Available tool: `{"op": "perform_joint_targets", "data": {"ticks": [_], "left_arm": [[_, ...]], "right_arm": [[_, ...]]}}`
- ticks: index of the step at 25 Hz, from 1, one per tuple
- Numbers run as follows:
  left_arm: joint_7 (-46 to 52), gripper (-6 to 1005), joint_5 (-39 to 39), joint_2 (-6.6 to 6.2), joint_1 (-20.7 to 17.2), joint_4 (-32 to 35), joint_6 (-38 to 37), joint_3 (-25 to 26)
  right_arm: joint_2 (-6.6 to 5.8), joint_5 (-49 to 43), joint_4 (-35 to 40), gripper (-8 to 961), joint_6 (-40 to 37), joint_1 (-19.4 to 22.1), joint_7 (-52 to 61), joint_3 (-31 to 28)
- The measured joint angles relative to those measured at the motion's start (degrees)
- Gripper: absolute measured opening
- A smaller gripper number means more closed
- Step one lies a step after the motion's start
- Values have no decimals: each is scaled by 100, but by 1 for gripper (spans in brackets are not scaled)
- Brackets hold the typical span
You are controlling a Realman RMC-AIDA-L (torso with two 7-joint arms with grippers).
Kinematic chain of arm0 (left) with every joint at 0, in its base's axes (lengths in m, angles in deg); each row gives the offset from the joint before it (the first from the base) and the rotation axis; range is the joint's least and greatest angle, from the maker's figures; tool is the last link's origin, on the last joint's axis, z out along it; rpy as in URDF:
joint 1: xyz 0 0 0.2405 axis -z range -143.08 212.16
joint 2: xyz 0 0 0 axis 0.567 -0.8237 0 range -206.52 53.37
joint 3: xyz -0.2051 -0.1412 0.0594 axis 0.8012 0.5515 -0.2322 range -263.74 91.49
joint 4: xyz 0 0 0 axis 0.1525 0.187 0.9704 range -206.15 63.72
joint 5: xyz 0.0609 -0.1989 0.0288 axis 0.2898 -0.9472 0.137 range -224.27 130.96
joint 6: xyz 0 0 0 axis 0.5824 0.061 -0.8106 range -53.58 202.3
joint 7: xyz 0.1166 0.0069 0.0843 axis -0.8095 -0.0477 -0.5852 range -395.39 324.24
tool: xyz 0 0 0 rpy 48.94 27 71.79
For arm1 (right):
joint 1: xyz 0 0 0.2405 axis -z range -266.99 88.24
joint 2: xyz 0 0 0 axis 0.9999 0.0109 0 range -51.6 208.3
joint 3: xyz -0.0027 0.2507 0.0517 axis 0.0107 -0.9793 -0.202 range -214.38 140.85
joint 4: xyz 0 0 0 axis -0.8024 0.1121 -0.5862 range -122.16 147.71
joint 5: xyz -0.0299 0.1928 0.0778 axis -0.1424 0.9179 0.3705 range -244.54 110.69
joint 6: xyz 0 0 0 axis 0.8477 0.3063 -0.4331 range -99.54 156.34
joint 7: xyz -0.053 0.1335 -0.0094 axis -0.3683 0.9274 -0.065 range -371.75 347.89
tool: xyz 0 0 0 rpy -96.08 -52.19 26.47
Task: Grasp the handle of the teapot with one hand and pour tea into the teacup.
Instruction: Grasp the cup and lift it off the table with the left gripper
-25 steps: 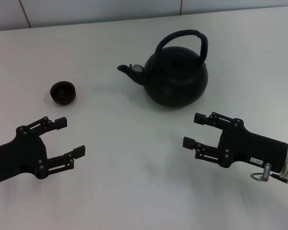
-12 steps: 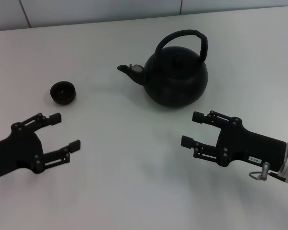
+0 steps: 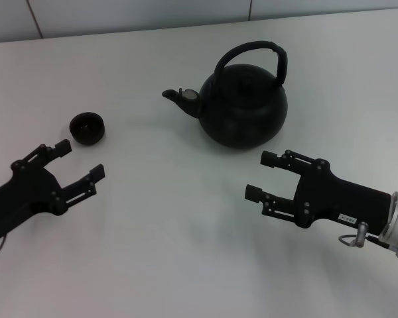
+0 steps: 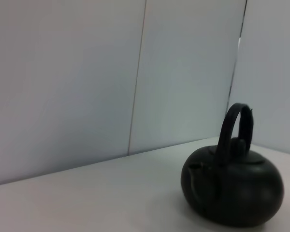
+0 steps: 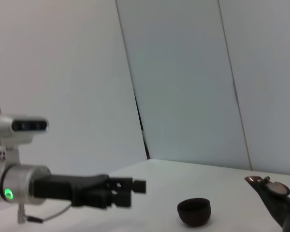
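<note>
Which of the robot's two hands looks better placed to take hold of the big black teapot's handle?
Probably the right hand: it is open, empty and nearer the round matte black teapot, just in front of it. The open left hand sits by the small black teacup.

One teapot, one teacup, two grippers: left, right.

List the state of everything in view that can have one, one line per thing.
teapot: upright on the table, lid on, handle arched up, ungrasped, spout toward the teacup.
teacup: upright on the table, apart from the teapot, untouched.
left pincer: open, empty, just in front of the teacup.
right pincer: open, empty, in front of the teapot, clear of it.
</note>
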Motion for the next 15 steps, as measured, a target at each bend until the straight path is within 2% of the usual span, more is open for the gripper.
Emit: {"op": "perform_joint_targets", "data": {"ticks": [4,7,15], "left_arm": [[-1001,846,-478,20,143,-694,75,0],[-1671,846,-1135,28,250,-1231,78,0],[-2029,846,-1805,28,435,-1709,183,0]], "right_arm": [[7,0,35,739,0,0,0,12],[12,0,52,739,0,0,0,18],[16,0,67,739,1,-8,0,18]]}}
